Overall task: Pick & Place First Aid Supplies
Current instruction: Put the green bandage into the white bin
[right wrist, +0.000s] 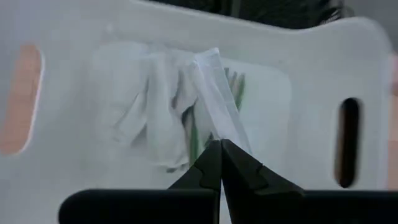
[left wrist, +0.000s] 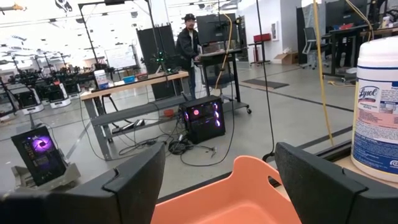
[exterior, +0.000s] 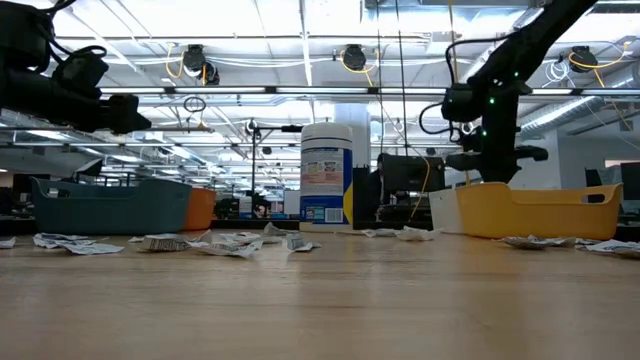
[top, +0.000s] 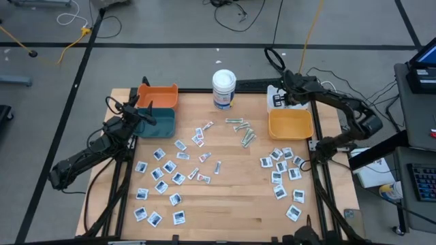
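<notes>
Many small first aid packets lie flat on the wooden table: white-and-blue sachets at the left (top: 163,178) and right (top: 285,169), and narrow wrapped strips in the middle (top: 243,133). My right gripper (right wrist: 219,149) is shut over the white bin (top: 275,99) at the far right, on a whitish wrapped strip (right wrist: 214,93). More strips (right wrist: 149,118) lie on the bin's floor. My left gripper (left wrist: 221,165) is open and empty, held above the orange bin (left wrist: 242,199) and the teal bin (top: 157,122) at the far left. My right gripper pinches one end of the whitish wrapped strip (right wrist: 231,138) between its two fingertips, from above and pointing down into the white bin. The strip reaches from the fingertips toward the bin's floor. I cannot tell whether its far end rests on the strips there.
A tall white tub with a blue label (top: 223,89) stands at the far middle, between the bins. A yellow-orange bin (top: 291,124) sits just nearer than the white one. The table's near edge strip (top: 225,218) holds no packets. A person (left wrist: 188,46) stands far off in the room.
</notes>
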`<state>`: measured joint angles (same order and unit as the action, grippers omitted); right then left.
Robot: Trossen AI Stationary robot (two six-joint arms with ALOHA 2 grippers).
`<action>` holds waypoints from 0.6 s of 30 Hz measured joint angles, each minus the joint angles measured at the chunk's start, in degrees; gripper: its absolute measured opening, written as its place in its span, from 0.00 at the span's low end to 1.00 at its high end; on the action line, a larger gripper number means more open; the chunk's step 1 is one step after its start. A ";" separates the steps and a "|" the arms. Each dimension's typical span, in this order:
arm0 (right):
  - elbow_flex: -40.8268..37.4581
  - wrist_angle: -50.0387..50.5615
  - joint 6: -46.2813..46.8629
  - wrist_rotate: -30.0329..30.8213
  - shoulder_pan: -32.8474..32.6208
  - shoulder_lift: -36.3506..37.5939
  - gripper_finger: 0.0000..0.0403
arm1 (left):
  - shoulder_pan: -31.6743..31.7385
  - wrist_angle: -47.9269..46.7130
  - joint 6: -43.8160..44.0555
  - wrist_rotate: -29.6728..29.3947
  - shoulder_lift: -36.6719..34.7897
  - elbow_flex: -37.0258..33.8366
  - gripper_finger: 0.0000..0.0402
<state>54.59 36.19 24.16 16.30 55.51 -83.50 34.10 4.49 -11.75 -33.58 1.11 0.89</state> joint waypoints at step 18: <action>1.00 -4.23 -3.60 -3.51 0.04 -0.77 0.53 | -0.02 0.00 0.00 0.00 0.01 0.00 0.77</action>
<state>55.59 31.96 20.55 12.79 55.55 -84.27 34.09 4.49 -11.75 -33.58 1.12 0.89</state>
